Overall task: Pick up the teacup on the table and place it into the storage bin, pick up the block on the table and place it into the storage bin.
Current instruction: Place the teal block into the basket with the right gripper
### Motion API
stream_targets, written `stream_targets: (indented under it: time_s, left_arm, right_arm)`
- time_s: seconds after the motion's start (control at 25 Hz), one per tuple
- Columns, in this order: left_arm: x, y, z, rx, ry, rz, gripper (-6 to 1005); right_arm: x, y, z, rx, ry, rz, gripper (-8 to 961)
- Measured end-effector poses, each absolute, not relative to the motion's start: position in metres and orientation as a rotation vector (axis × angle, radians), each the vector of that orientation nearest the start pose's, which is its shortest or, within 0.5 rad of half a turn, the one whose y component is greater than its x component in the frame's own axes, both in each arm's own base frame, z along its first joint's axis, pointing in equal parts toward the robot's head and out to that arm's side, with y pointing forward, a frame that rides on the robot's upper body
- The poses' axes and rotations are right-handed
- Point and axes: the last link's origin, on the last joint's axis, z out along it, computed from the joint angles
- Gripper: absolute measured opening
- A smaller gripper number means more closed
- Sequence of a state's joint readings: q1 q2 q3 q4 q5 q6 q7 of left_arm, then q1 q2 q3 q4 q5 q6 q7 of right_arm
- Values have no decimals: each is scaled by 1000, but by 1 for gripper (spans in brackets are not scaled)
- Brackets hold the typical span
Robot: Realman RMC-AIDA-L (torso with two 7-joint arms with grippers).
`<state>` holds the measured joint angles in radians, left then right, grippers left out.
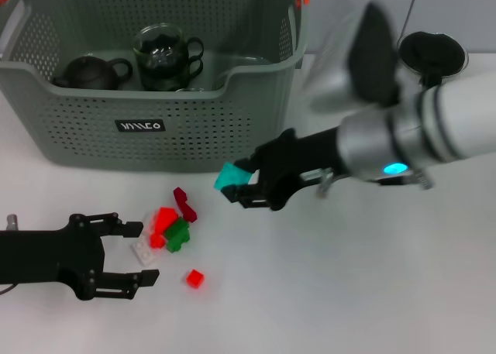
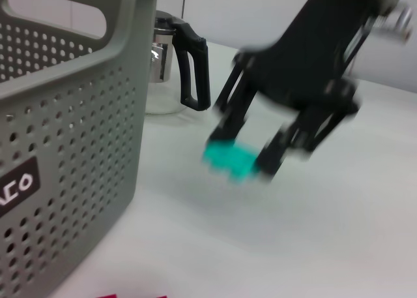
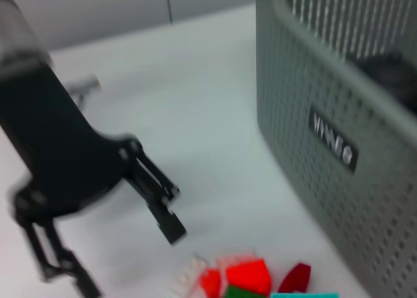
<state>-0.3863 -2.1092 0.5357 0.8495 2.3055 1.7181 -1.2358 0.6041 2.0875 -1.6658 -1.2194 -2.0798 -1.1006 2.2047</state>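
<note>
Your right tool [image 1: 242,185] grips the teal block [image 1: 231,177] above the table, just near of the storage bin [image 1: 178,129]. The head and left wrist views show the glass pitcher [image 2: 171,70] behind it. Your left tool [image 1: 136,252] rests open, left.

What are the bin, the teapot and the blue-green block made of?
The bin looks like matte grey-green plastic: thin moulded walls full of small punched holes. The teapot inside it seems dark clay or ceramic, dull with little shine, though I can't be sure. The block, held in the right hand, looks like hard plastic: bright, even colour and flat faces.
</note>
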Motion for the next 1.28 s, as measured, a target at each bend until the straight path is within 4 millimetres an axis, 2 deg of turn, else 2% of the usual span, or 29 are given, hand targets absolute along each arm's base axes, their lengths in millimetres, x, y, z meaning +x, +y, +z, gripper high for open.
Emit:
stream_targets:
  time_s: [0.16, 0.32, 0.44, 0.52, 0.68, 0.92, 1.08, 1.28]
  left_arm:
    - [-319, 270, 22, -2802, -547, -397, 827]
    - [-319, 269, 22, -2801, -551, -399, 827]
    - [-318, 269, 22, -2806, -550, -404, 827]
    - [-317, 269, 23, -2811, -544, -408, 827]
    - [-316, 270, 23, -2818, -536, -409, 827]
    - [-314, 270, 23, -2824, -528, -425, 827]
    - [-313, 270, 23, -2825, -526, -429, 827]
    - [-313, 271, 24, -2827, -526, -425, 827]
  right_arm:
    - [92, 343, -34, -2957, 426, 238, 420]
    - [63, 345, 8, -2970, 410, 462, 420]
    - [39, 356, 28, -2930, 374, 574, 420]
    - [24, 369, 33, -2895, 362, 607, 420]
    - [-3, 395, 25, -2855, 338, 577, 419]
    - [-23, 436, -13, -2769, 367, 371, 419]
    - [-19, 456, -40, -2706, 407, 252, 420]
    - [-7, 465, -61, -2646, 423, 181, 441]
